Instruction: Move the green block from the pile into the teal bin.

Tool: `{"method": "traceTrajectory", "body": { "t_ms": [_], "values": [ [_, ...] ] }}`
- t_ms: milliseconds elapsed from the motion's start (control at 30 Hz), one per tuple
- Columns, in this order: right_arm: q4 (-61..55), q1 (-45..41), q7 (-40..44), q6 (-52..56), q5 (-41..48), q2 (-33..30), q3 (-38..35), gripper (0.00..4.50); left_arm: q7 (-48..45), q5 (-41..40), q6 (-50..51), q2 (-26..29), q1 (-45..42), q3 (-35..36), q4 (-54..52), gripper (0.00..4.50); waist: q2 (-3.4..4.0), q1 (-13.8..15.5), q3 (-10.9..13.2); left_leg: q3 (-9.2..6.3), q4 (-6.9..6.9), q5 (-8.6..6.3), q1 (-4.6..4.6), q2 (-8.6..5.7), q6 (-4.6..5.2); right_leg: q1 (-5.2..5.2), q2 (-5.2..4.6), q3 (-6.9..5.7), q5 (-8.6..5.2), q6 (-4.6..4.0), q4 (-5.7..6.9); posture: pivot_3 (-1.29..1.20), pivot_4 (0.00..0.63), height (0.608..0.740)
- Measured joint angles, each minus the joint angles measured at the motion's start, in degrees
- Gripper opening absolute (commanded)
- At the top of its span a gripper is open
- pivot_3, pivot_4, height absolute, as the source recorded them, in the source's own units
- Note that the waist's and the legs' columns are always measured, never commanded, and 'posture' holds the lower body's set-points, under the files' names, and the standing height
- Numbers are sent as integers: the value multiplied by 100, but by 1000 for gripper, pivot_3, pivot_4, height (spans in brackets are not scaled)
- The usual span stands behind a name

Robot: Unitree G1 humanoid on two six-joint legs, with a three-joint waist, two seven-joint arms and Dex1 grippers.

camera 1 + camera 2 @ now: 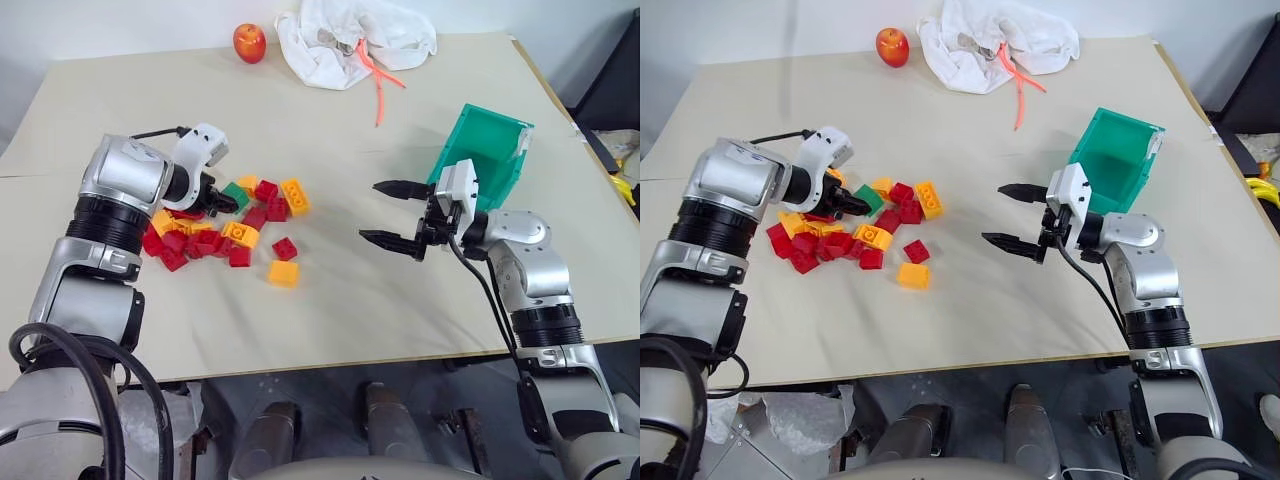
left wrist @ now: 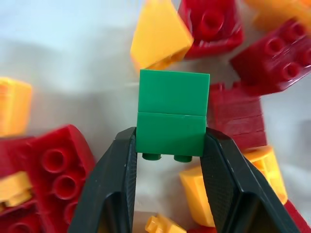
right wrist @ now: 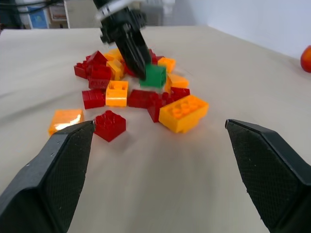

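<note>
On the beige counter (image 1: 330, 130), the left end effector (image 2: 170, 145) has its two black fingers pressed against opposite sides of the small green plastic studded block (image 2: 172, 114), pinching it at the far edge of the pile of red, yellow and orange studded plastic bricks (image 1: 225, 232). In the left wrist view the block sits between the finger pads with its studs pointing toward the bottom of the view, and red and yellow bricks lie blurred beneath it. From the right wrist view the block appears just above the heap, with the bricks spread around and under it. The right end effector (image 1: 392, 213) hovers over bare counter with its fingers spread wide, pointing toward the pile and holding nothing. Just behind it stands the teal plastic bin with angled sides (image 1: 485, 150), tilted, well apart from the pile. At the far edge of the counter lie a red apple (image 1: 249, 43) and a crumpled white cloth (image 1: 345, 40).
</note>
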Motion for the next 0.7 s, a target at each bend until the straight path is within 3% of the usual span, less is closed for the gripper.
{"method": "traceTrajectory", "body": {
  "t_ms": [100,200,333,500,700],
  "values": [
    [-12,28,-11,12,1,-91,-49,4500,-33,-162,-189,-175,8,185,-414,1514,-1,31,1,-2,5,-1,-3,-3,-1,1,-3,-1,0,0,4,0,150,740],
    [-101,143,-26,80,0,-339,-135,4500,-145,-374,-570,-750,90,137,-1152,1514,-2,101,1,-2,14,-4,-4,-11,5,10,-11,-1,2,3,-2,0,150,740],
    [-215,538,134,65,-10,-792,-250,4500,-393,-495,-860,-1527,468,-514,-1603,1514,-1,151,1,14,14,-8,2,-7,11,16,-7,1,3,5,-7,0,150,740],
    [-258,818,121,85,-19,-1127,-477,4500,-471,-483,-1122,-2139,698,-1004,-1297,1514,-2,82,2,66,15,-8,6,3,9,4,4,18,4,7,8,0,150,740],
    [-588,1386,-23,118,-22,-1406,-727,4500,-394,-309,-1712,-2359,683,-1074,-496,3293,-3,105,3,84,17,-8,14,1,9,4,2,32,4,7,-8,0,150,740]
  ]
}}
